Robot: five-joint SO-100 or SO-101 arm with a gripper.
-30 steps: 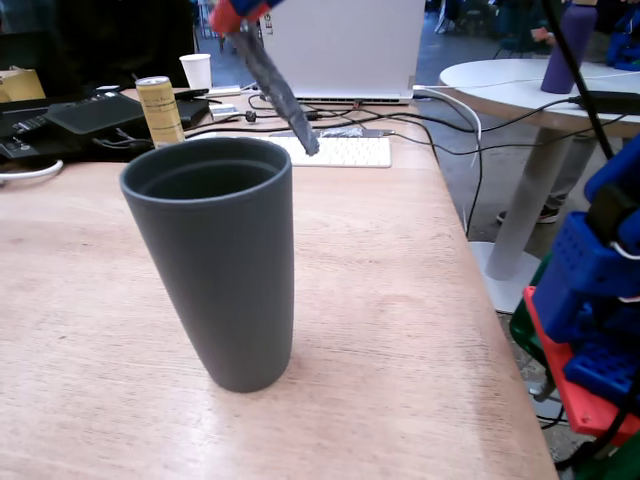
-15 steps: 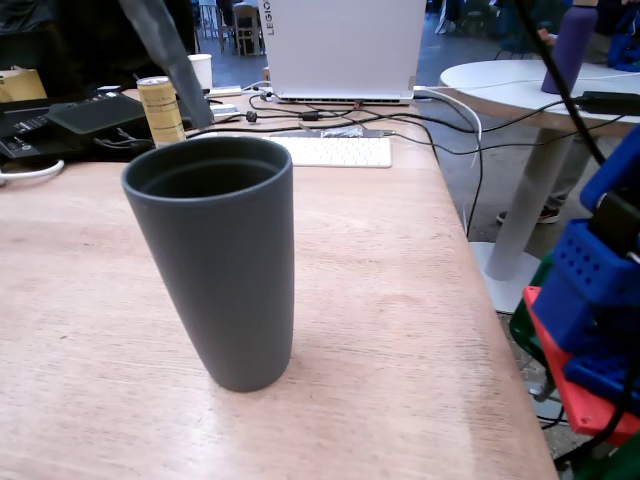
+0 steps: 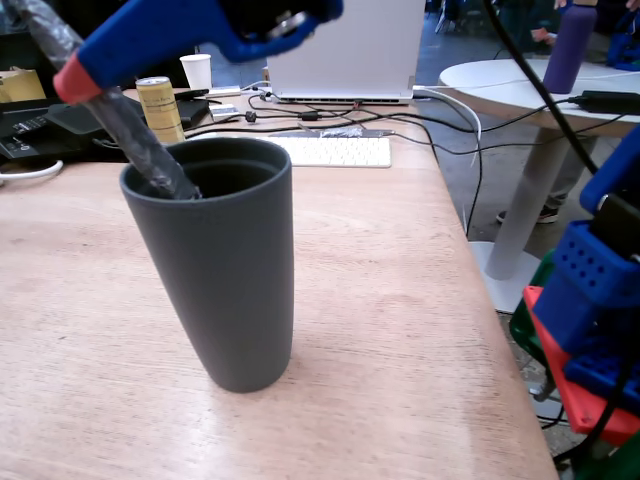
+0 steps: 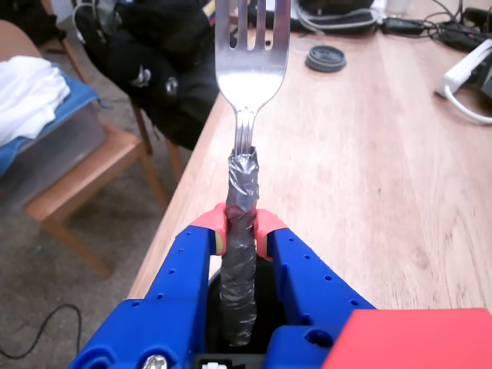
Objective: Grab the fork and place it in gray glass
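Observation:
The gray glass (image 3: 225,270) stands upright on the wooden table (image 3: 400,300), near the front left in the fixed view. My blue gripper (image 3: 77,80) with red tips hangs above and left of its rim. It is shut on the foil-wrapped handle of the fork (image 3: 150,160), which slants down so that the handle's end dips inside the glass at the left rim. In the wrist view the gripper (image 4: 239,231) clamps the foil handle, and the fork (image 4: 252,69) points away with its tines up. The glass's dark opening shows between the gripper's fingers in the wrist view.
Behind the glass stand a yellow can (image 3: 160,108), a white paper cup (image 3: 197,70), a keyboard (image 3: 335,151), a laptop (image 3: 345,45) and cables. The table edge runs down the right, with the arm's base (image 3: 590,330) beyond it. A dark lid (image 4: 325,58) lies on the table.

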